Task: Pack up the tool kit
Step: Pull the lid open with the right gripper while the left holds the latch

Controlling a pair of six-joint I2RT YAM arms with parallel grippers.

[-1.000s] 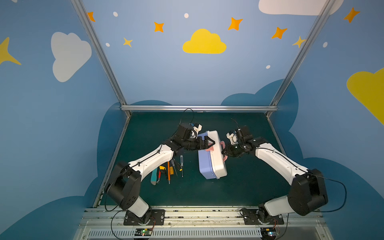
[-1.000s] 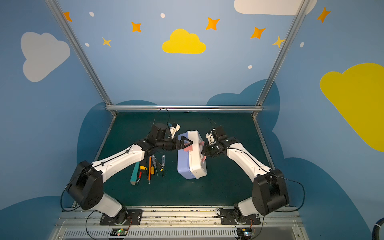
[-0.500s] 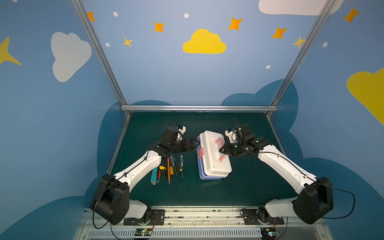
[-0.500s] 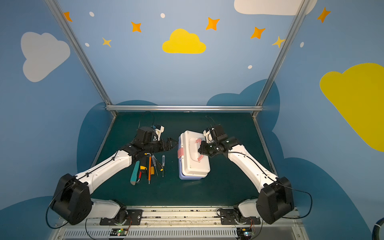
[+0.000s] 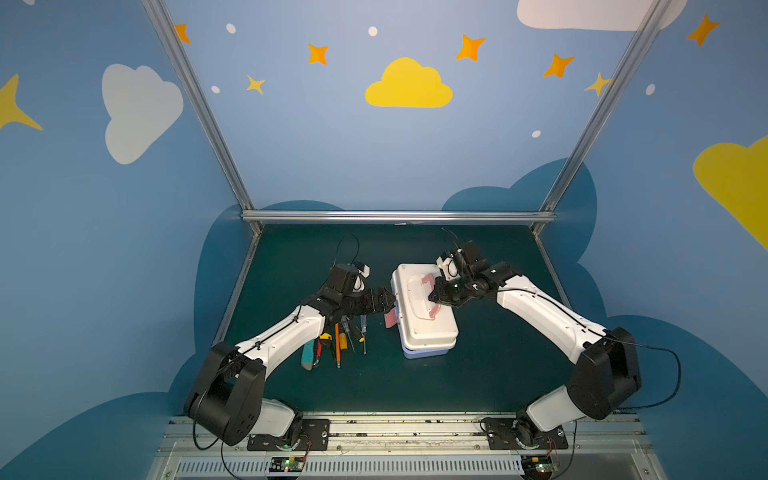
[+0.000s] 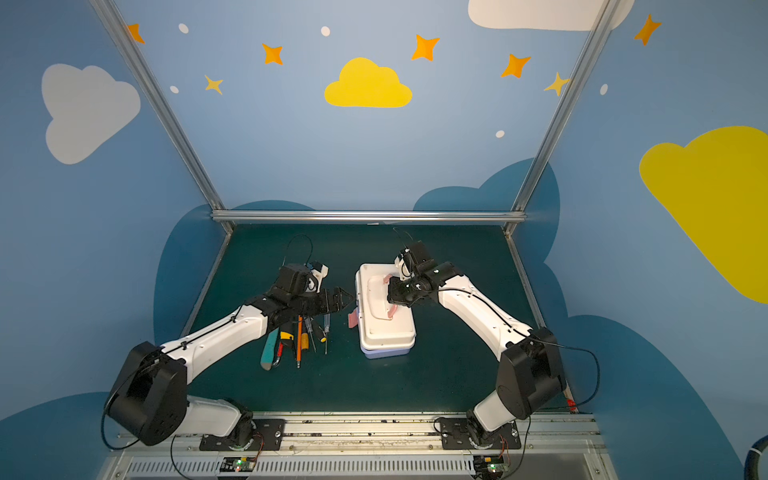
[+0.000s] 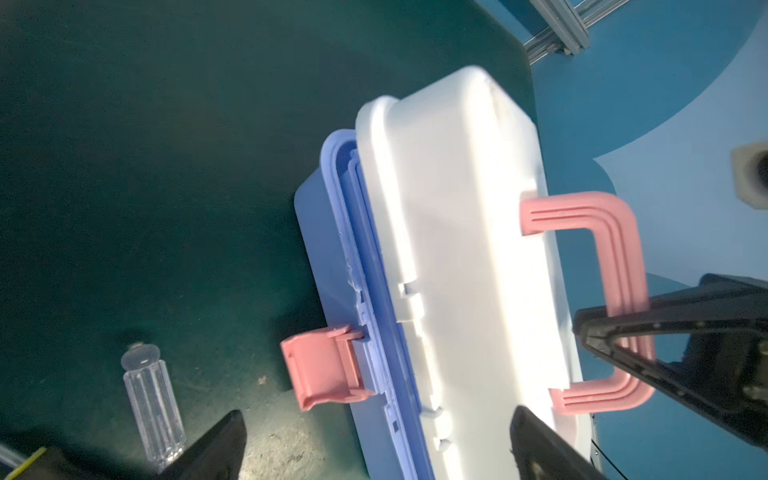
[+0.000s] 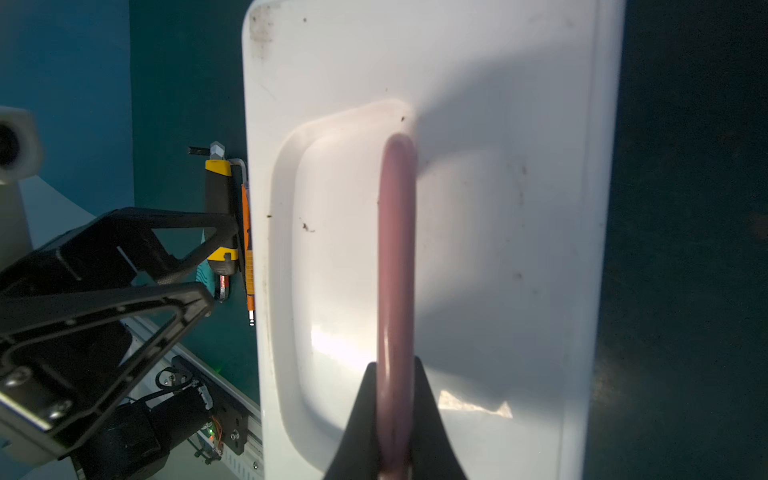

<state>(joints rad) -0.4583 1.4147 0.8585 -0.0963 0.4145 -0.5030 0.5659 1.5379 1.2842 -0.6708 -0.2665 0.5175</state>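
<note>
The tool kit (image 5: 419,328) (image 6: 384,332) lies on the green mat with its white lid (image 7: 457,249) (image 8: 498,208) down on the lavender base (image 7: 332,249). My right gripper (image 5: 434,296) (image 6: 390,293) (image 8: 395,370) is shut on the pink handle (image 8: 397,249) (image 7: 615,232), which stands up from the lid. The pink latch (image 7: 320,374) (image 5: 390,319) sticks out from the case's left side, unfastened. My left gripper (image 5: 388,301) (image 6: 347,299) (image 7: 378,417) is open beside that side, just past the latch and holding nothing.
Several hand tools (image 5: 332,345) (image 6: 299,338) lie in a row left of the case, under the left forearm: a teal knife (image 5: 308,353), an orange tool (image 6: 299,340), a yellow-black tool (image 8: 224,216) and a clear-handled screwdriver (image 7: 151,399). Blue walls with metal posts enclose the mat.
The case, tipped to the right a second ago with the right gripper on its handle, has come down flat onto the mat. The left gripper has drawn back to the case's left side.
</note>
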